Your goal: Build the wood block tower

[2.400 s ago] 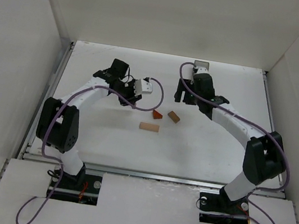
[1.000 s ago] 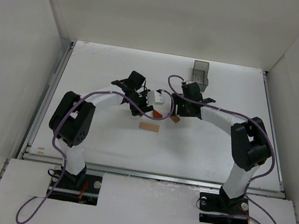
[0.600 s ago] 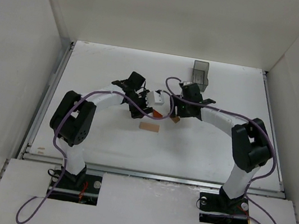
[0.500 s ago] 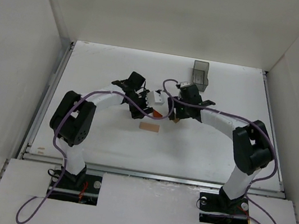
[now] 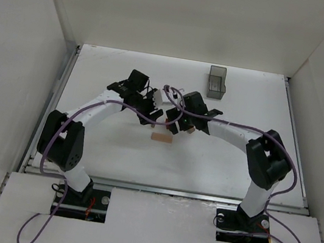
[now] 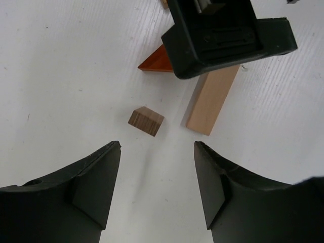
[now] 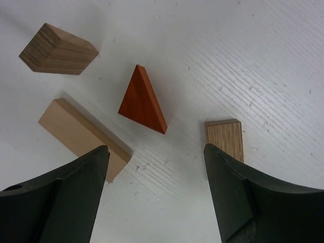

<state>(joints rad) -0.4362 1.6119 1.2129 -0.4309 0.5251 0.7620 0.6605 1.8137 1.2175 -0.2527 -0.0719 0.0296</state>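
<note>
1. The left claw (image 6: pixel 157 147) hung low over the worktop (image 5: pixel 113 157) with its jaws partly apart and nothing between them.
2. A dark block (image 6: pixel 146 121) lay on the worktop just beyond its tips, touching neither finger.
3. A long block (image 6: pixel 212 98), pale tan, lay flat just beside the dark block but apart from it. Its far end was hidden under the right arm's black body.
4. The triangle (image 6: pixel 153 63), orange, lay flat beyond the dark block, partly hidden by that same body.
5. The right claw (image 7: pixel 155 148) stood wide open and held nothing, and the triangle lay just ahead of the gap between its fingers.
6. In the right wrist view, the triangle sat between the long block and a short block (image 7: pixel 225 137), touching neither.
7. All four pieces lay singly on the worktop, near its middle.
8. A bin (image 5: pixel 217 83) stood well apart from them, toward the far edge.
</note>
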